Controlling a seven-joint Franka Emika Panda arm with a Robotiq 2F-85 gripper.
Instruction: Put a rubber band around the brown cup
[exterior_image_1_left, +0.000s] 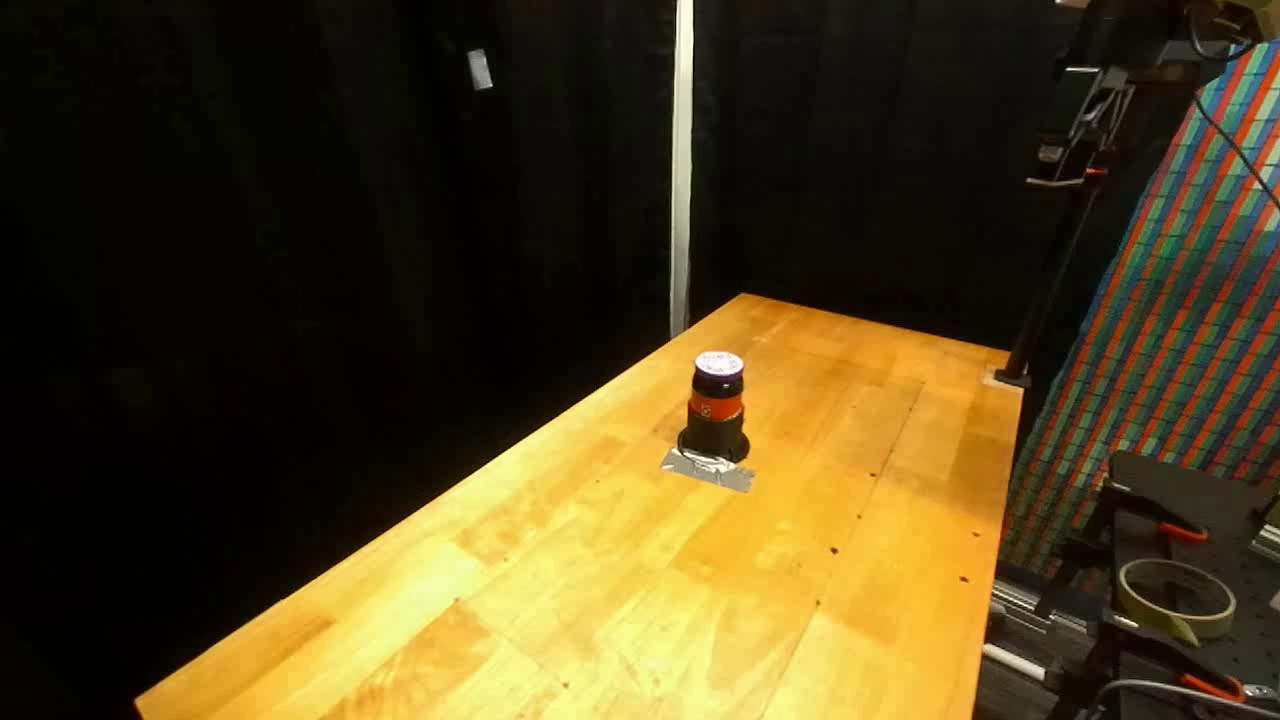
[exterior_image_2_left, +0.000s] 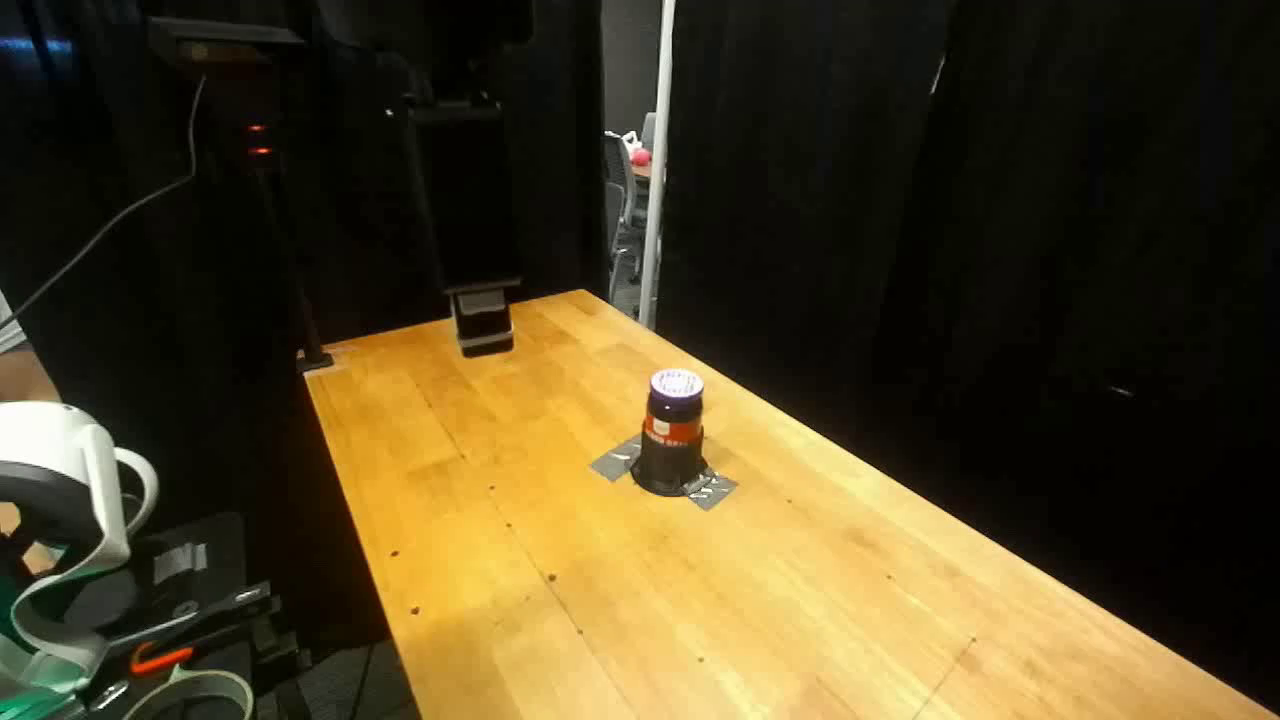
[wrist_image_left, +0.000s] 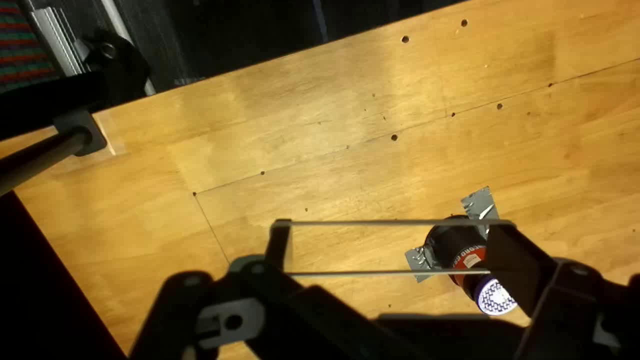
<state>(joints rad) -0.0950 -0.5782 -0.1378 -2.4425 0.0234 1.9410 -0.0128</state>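
Note:
The brown cup is a dark cylinder with an orange-red stripe and a pale top. It stands upright on the wooden table in both exterior views and is fixed by grey tape. My gripper is open, with its fingers wide apart. A rubber band is stretched around both fingers and shows as two straight strands. In the wrist view the cup lies toward the right finger, which hides part of it. In both exterior views the gripper is up at the table's far end, apart from the cup.
The wooden table has black curtains along one long side. A dark pole stands at a far table corner. Beside the table, a black side surface holds a tape roll and orange-tipped clamps. A white headset shows too.

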